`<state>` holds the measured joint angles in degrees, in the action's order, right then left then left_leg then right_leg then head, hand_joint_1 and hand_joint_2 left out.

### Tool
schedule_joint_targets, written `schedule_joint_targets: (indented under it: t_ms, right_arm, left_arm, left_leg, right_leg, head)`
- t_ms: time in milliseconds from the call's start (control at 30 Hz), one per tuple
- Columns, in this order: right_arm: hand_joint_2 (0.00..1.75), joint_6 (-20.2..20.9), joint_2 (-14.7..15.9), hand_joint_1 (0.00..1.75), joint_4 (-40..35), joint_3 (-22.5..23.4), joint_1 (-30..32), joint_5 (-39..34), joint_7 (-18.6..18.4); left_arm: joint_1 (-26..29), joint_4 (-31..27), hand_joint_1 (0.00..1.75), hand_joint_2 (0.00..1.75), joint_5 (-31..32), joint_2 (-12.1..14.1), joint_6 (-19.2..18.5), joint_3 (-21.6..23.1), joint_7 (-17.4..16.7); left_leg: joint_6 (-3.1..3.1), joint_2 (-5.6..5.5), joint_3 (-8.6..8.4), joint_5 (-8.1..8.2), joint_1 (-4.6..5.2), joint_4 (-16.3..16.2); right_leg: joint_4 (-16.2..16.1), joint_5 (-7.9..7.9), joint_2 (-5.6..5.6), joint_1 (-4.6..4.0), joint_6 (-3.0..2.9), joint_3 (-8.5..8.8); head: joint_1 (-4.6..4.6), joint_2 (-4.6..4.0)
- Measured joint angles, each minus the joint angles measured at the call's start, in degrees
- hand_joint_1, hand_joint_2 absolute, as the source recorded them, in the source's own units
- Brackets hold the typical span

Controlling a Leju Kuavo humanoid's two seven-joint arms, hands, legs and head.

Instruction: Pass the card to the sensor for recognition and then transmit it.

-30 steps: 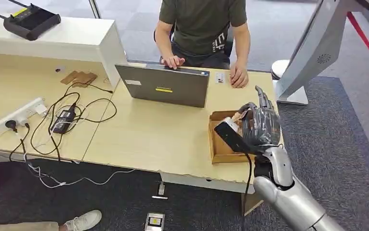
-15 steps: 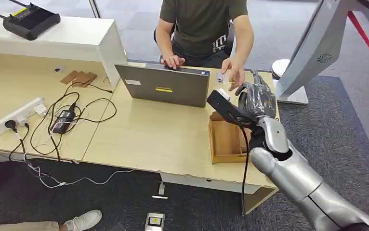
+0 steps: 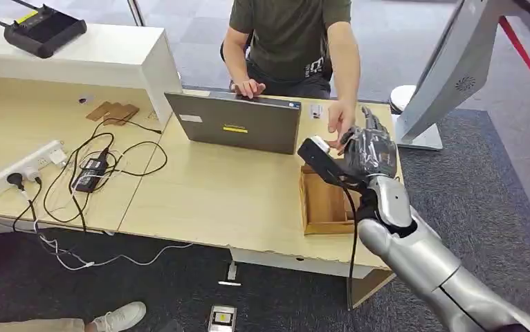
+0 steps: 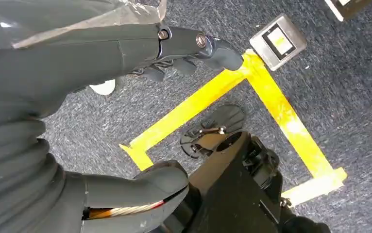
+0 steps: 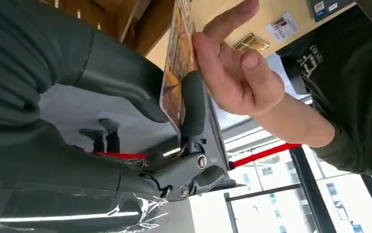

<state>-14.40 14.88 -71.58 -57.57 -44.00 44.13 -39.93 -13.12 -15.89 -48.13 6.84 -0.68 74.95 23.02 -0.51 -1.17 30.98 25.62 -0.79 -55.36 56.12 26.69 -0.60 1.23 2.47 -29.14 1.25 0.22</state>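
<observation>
**Handover at the desk edge**

Forward comes the right robot hand [image 3: 371, 150] since a second ago, reaching over the wooden tray [image 3: 324, 202] toward the seated person, whose hand [image 3: 340, 124] has left the desk [image 3: 234, 194] and now meets it. The card [image 5: 177, 63] sits pinched between the thumb and a dark finger, other fingers stretched out, and the person's fingers [image 5: 223, 58] are already touching its free edge. Over on the other side, the left robot hand [image 4: 126, 48] hangs over the carpet, fingers loosely apart, holding nothing. The risk, as I judge it: let go before the person's grip is firm and the card drops onto the tray or the floor; hold on too long and the pull could bend it.
</observation>
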Motion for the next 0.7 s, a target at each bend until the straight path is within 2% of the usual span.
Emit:
schedule_joint_targets:
  t_ms: [233,267,700]
  right_arm:
    - [1.75,0.18,0.00,1.75,-0.07,1.07,1.06,1.62,-0.02]
    - [1.75,0.17,-0.04,0.00,-0.09,1.31,1.25,1.79,-0.02]
    - [1.75,-0.72,-0.46,0.00,-1.86,5.22,3.67,8.52,-0.02]
  left_arm:
    - [0.02,0.00,0.00,1.75,0.09,0.00,-0.11,0.09,-0.15]
    - [0.02,0.00,0.00,1.75,0.11,0.00,-0.13,0.11,-0.15]
    - [0.19,0.00,0.00,1.75,0.20,0.00,-0.09,0.15,-0.15]
  left_leg:
    - [0.00,0.00,0.00,0.00,0.00,0.00]
    - [0.00,0.00,0.00,0.00,0.00,0.00]
    - [0.00,0.00,0.00,0.00,0.00,0.00]
  right_leg:
    - [0.00,0.00,0.00,0.00,0.00,0.00]
    - [0.00,0.00,0.00,0.00,0.00,0.00]
    - [0.00,0.00,0.00,0.00,0.00,0.01]
  head:
    - [-0.02,0.00]
    - [0.00,0.00]
    - [0.00,0.00]
